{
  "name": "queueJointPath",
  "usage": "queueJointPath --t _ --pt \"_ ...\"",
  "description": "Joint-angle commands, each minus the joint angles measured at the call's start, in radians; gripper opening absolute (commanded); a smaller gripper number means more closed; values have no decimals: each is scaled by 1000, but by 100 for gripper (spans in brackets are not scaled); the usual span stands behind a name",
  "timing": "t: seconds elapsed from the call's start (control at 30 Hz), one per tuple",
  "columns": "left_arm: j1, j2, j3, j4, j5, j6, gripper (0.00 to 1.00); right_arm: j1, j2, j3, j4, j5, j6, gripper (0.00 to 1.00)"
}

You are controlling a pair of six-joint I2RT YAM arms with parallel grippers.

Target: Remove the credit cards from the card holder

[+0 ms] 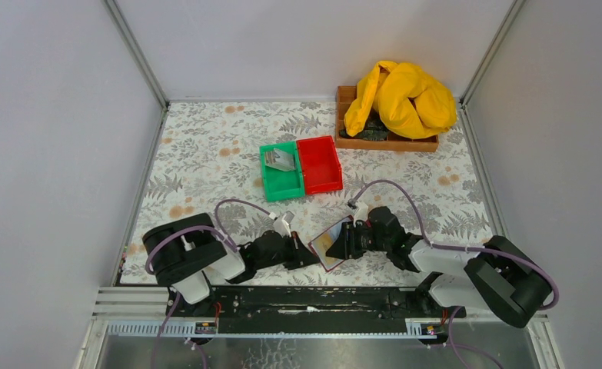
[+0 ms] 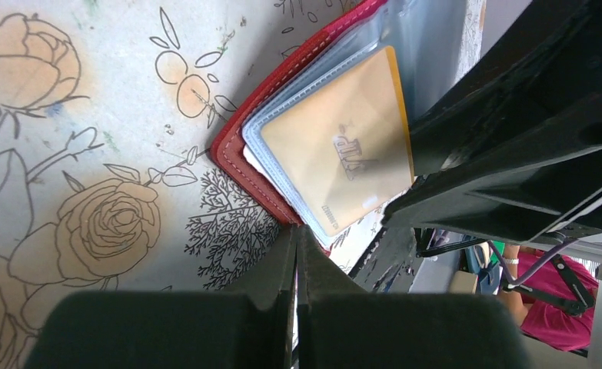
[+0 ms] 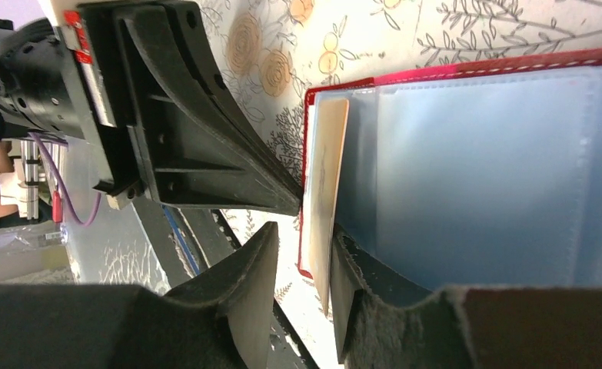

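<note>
Extraction begins: left jaws pinch the card holder (image 2: 232, 151); right jaws, half-open astride the tan card (image 3: 324, 177), should clamp, then pull.

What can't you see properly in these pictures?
Top view: the yellow cloth covers most of the wooden tray, hiding what's inside.
Top view: what lies in the green bin is too small to name.
Left wrist view: the tan card in the card holder has blurred print.
Right wrist view: that card is edge-on inside the open right gripper, face hidden.
</note>
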Motion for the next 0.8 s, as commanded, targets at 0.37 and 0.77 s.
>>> queueJointPath --t 0.37,0.77 --pt "23 59 -32 2 18 13 0 12 -18 21 24 -13 -1 37" --pt "32 55 -39 15 22 22 0 5 -95 42 -117 78 -70 37"
